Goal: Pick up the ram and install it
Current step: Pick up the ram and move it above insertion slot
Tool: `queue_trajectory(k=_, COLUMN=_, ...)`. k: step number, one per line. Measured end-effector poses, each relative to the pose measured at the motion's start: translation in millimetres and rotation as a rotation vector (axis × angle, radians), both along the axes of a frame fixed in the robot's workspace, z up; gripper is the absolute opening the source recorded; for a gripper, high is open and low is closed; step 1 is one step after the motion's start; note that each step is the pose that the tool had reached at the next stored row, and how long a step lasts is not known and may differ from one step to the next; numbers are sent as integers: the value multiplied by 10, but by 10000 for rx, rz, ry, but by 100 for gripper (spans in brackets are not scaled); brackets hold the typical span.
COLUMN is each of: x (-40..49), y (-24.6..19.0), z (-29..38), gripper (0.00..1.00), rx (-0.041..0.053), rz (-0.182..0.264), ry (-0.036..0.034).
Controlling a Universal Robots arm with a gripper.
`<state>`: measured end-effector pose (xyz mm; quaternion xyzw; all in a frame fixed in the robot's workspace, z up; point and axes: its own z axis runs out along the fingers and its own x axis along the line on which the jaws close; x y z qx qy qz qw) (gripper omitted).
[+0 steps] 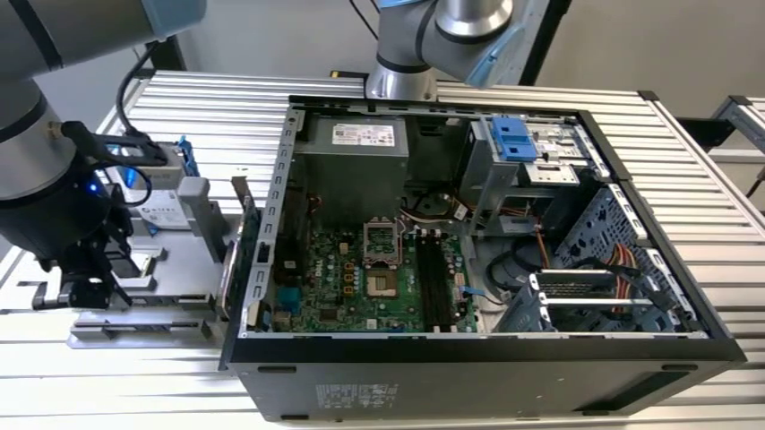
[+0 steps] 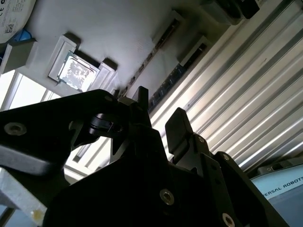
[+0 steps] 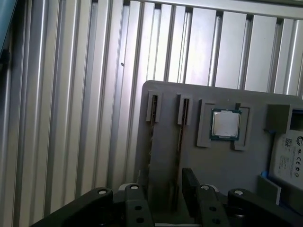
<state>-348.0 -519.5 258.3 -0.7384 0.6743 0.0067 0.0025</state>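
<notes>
ram [image 3: 180, 142] on edge in tray [image 3: 222, 165] slot, spread pincer [image 3: 162, 182] above

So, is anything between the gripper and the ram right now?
Nothing visible does. The open gripper sits just above the ram, which stands on edge in its slot of the grey tray, with open space between them.

The ram [image 3: 180, 151] is a long, thin stick seen edge-on in the first wrist view. It stands on its long edge in a narrow slot of a grey holder [image 3: 227, 165]. In the second wrist view, its greenish face shows a row of small dark chips. The holder lies at the lower left of the exterior view.
</notes>
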Motion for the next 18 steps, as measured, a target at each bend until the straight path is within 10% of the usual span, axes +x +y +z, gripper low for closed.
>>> queue_trajectory(k=18, x=-1, y=-126, z=-222, gripper=100, rx=0, rz=-2, ry=3)
